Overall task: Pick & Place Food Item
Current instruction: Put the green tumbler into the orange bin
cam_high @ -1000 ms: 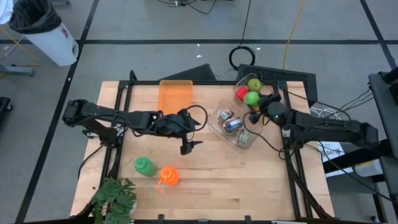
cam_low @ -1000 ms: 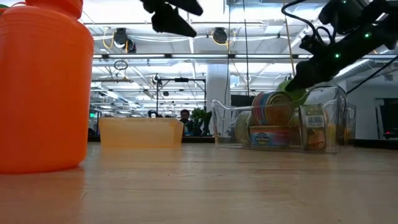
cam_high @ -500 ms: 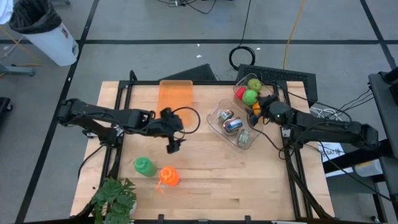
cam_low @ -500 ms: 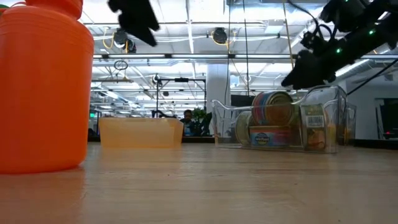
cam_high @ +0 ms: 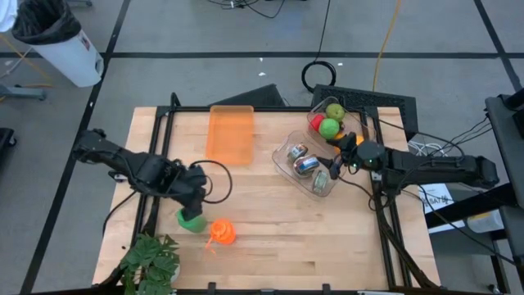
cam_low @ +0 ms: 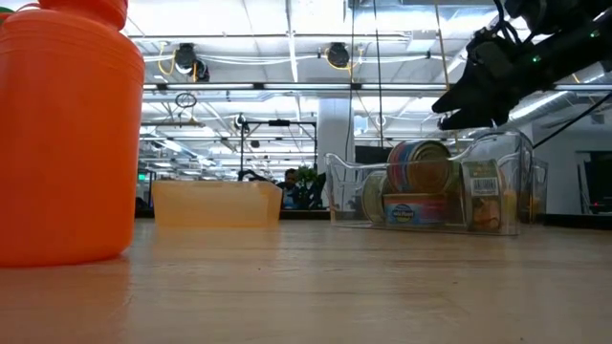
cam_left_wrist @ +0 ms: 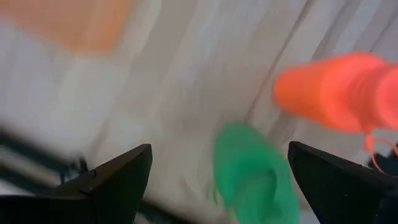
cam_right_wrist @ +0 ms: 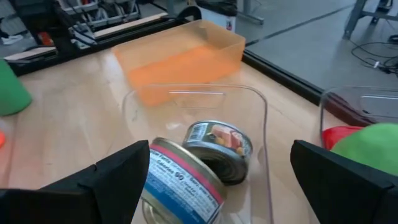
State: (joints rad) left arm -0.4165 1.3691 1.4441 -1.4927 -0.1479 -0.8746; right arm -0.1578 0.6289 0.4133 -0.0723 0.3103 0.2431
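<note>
A green food item stands on the table's near left part, beside an orange one that fills the low view's left. My left gripper hovers open just over the green item, which shows blurred between its fingers, the orange item beyond. An orange tray rests at the far middle. My right gripper is open above the clear bin of cans, seen in the low view over the bin. Cans lie below its fingers.
A second clear bin with green apples and a red item sits at the far right. A potted plant stands at the near left corner. Bare wood lies at the table's middle and near right.
My left gripper has swung from the table's middle toward the near left, ending over the green item; it has left the low view. My right gripper has risen a little above the can bin. A green apple has gone from my right gripper into the second clear bin.
</note>
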